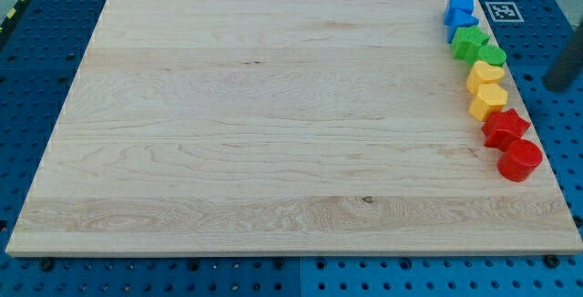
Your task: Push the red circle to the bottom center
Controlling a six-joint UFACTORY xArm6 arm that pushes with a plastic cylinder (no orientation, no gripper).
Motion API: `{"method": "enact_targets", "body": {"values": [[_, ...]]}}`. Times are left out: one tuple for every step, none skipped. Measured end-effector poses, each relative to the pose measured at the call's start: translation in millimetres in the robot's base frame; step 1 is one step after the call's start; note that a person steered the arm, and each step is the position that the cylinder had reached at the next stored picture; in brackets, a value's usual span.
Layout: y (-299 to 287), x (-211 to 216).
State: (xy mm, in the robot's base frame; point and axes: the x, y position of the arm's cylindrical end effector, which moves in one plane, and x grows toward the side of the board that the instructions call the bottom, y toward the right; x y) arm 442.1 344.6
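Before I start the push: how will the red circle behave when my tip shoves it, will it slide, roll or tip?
The red circle looks squat and flat-topped, so it should slide rather than tip or roll. The wooden board looks smooth, so little drag is likely. Being round, it may slip off a non-centred push. It touches the red star, which may get nudged. My tip sits off the board's right edge.

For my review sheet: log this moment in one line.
red circle: right edge, touching red star | my tip: off board, right of yellow blocks | push: not begun
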Motion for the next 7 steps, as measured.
{"method": "enact_targets", "body": {"values": [[-2, 58], [-9, 103], [-9, 103], [-10, 101], [-25, 81], [-26, 81], [-50, 97]]}}
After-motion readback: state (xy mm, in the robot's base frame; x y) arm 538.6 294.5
